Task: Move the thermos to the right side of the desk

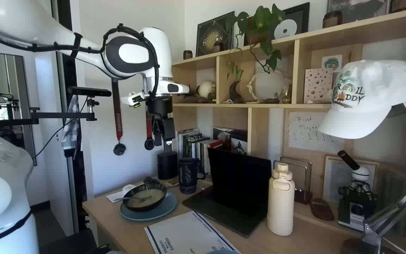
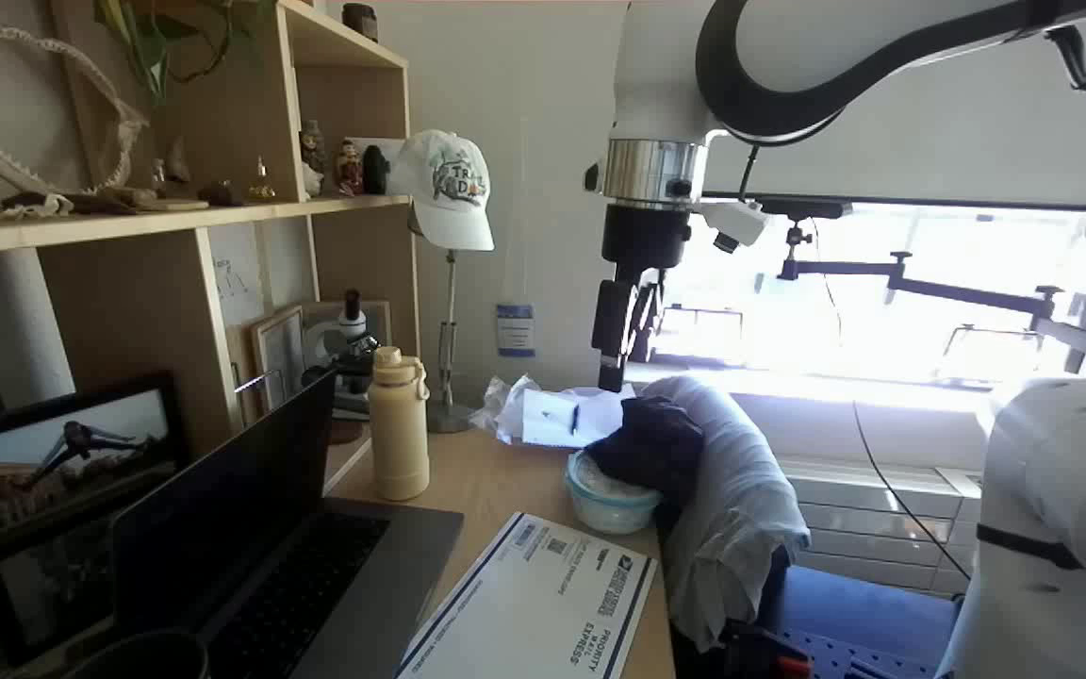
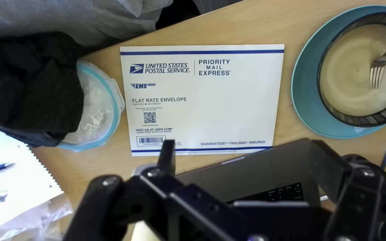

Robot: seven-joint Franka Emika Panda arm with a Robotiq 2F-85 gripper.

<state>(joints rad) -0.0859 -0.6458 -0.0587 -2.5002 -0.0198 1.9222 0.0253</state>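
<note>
The thermos is a dark upright cylinder with faint markings and a handle. It stands on the wooden desk behind the bowl and beside the laptop. In an exterior view only a dark round rim, likely its top, shows at the bottom edge. In the wrist view it is mostly hidden by the right finger. My gripper hangs high above the desk, pointing down, apart from the thermos. It also shows in an exterior view. In the wrist view its fingers are wide apart with nothing between them.
An open laptop stands mid-desk, with a cream bottle beside it. A bowl sits on a blue plate. A white envelope lies in front. A lidded container and dark cloth are at the desk edge. A black cylinder stands behind.
</note>
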